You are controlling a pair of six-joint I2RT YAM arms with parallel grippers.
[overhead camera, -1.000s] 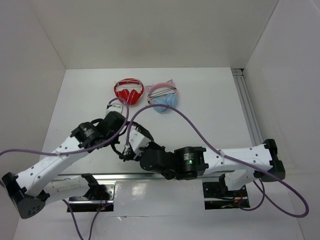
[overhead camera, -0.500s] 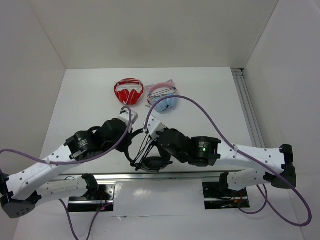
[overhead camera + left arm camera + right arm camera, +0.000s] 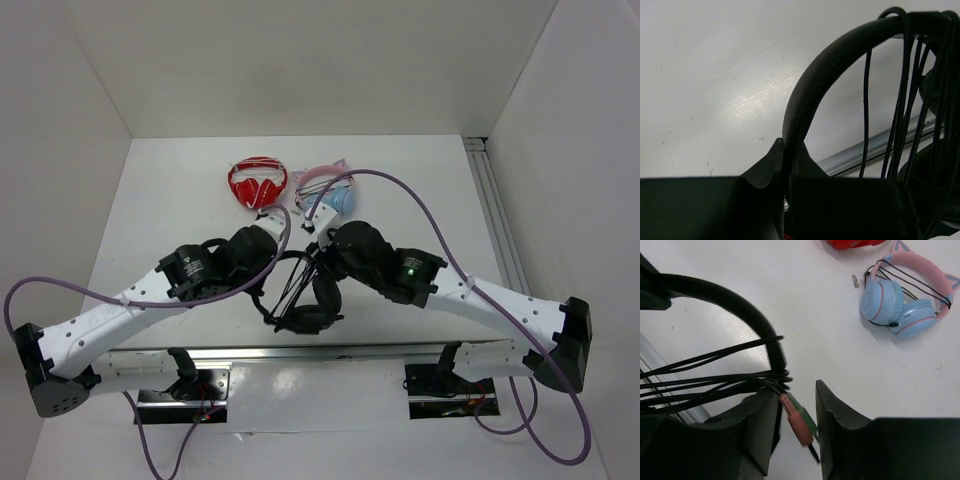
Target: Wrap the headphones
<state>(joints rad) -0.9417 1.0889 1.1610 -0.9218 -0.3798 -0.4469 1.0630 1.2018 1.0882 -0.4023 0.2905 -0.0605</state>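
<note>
nearby, red headphones (image 3: 258, 185), cat-ear headphones (image 3: 881, 302) beyond black headphones (image 3: 312, 320).

The red headphones (image 3: 852, 243) are running off the right wrist view's top edge. The cable plugs (image 3: 799, 424) are showing blurred.

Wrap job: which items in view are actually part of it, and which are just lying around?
Job: black headphones; their cable; its pink and green plugs.
Lying about: red-and-white headphones; blue-and-pink cat-ear headphones.
</note>
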